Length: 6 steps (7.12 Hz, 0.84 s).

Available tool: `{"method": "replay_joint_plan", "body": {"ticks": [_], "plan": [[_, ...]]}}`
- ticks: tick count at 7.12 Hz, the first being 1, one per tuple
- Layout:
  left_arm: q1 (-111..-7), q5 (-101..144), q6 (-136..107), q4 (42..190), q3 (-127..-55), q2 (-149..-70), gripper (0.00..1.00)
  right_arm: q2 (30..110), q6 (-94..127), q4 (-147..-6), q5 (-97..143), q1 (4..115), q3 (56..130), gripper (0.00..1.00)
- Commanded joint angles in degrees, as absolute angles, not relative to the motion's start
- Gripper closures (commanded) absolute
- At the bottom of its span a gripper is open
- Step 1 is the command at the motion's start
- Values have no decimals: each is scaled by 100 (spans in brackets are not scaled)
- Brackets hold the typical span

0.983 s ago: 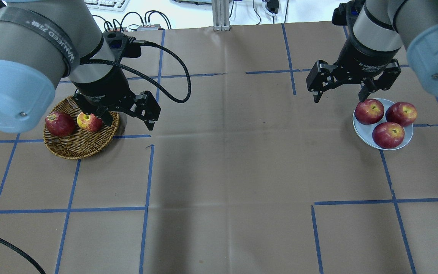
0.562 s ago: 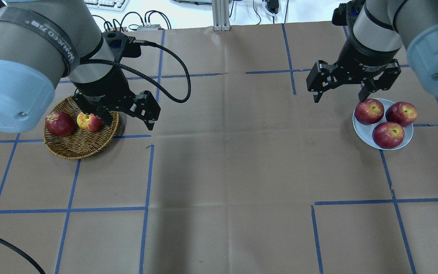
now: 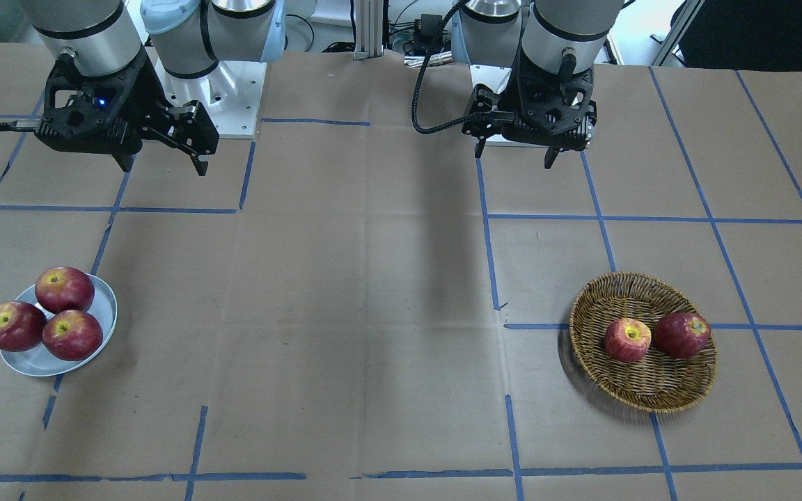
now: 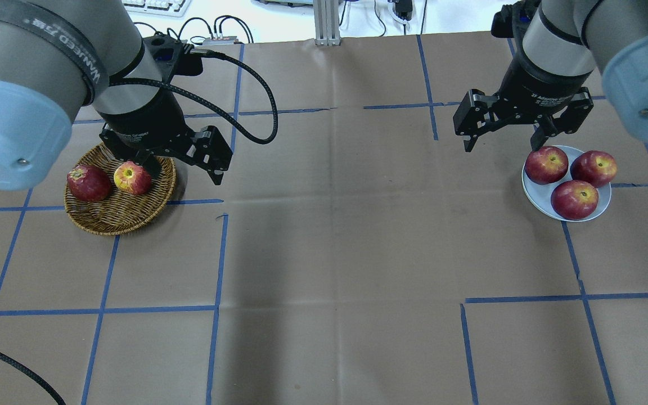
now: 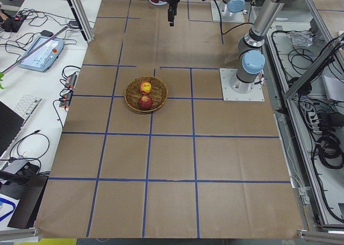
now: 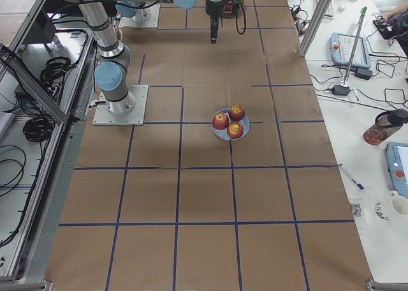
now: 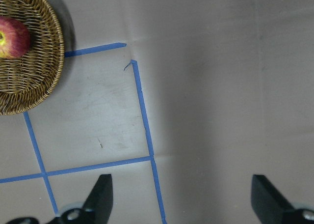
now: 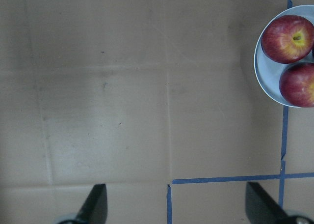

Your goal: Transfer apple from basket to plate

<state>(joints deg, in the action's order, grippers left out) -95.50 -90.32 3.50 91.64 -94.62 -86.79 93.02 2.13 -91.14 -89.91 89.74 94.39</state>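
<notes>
Overhead exterior | left fingers (image 4: 215, 160) spread, empty, apple (image 4: 132, 178) outside their gap | right fingers (image 4: 466, 135) spread | apple likely firm, slick: pinch its middle

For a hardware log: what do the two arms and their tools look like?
The left arm and right arm are silver-grey tubes with pale blue joint caps. The left arm wears a black band with white lettering, and a black braided cable loops from its wrist. The left tool and right tool are black two-finger units with small white print.
</notes>
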Motion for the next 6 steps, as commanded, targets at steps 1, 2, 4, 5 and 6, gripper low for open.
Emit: {"method": "replay_joint_plan", "body": {"ticks": [1,2,4,5,6], "plan": [[-9432,-9193,255,9167,-9449,-8761,1,9308,220,-9114,-8983,8974,9439,0],[-9257,-9167,237,9071,-9500,-8989,1,9308,220,-9114,-8991,8974,9439,0],[-8721,-9193,1467,8325,-9580,-9499,1,9308,220,-9114,-8991,8974,9439,0],[-8423,-9185,2025,8071,-9580,-9736,2,9308,220,-9114,-8991,8974,9448,0],[-8107,-9185,2457,7703,-9580,-10008,2,9308,228,-9114,-8991,8974,9448,0]]}}
